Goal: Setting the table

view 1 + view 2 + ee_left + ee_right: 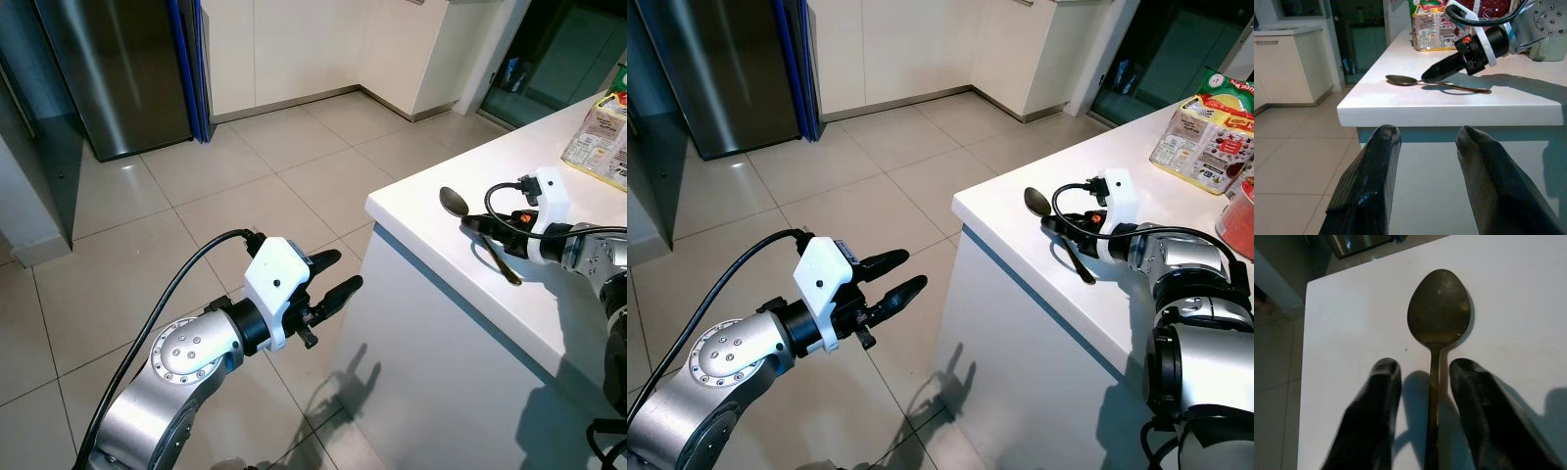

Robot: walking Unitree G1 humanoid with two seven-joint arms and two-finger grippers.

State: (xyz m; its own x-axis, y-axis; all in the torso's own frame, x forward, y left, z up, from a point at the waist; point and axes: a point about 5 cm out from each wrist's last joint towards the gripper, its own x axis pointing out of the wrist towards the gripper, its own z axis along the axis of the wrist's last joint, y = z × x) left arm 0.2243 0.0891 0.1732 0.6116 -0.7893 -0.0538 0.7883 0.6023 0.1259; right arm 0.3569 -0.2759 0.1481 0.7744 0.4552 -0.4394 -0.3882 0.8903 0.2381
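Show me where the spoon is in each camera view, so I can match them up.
Left eye view: spoon on the white counter, right of centre.
Right eye view, near the counter corner.
Left wrist view, upper middle.
Right wrist view, centre, between the right gripper fingers.
Shared landmark: the counter corner.

The white table (421,211) is jutting out over the tiled floor (284,166), its corner pointing toward the kitchen units. A dark metal spoon (1437,328) is lying flat on it near that corner, bowl toward the edge. Farther back, a printed food packet (1200,132) is standing on the tabletop.
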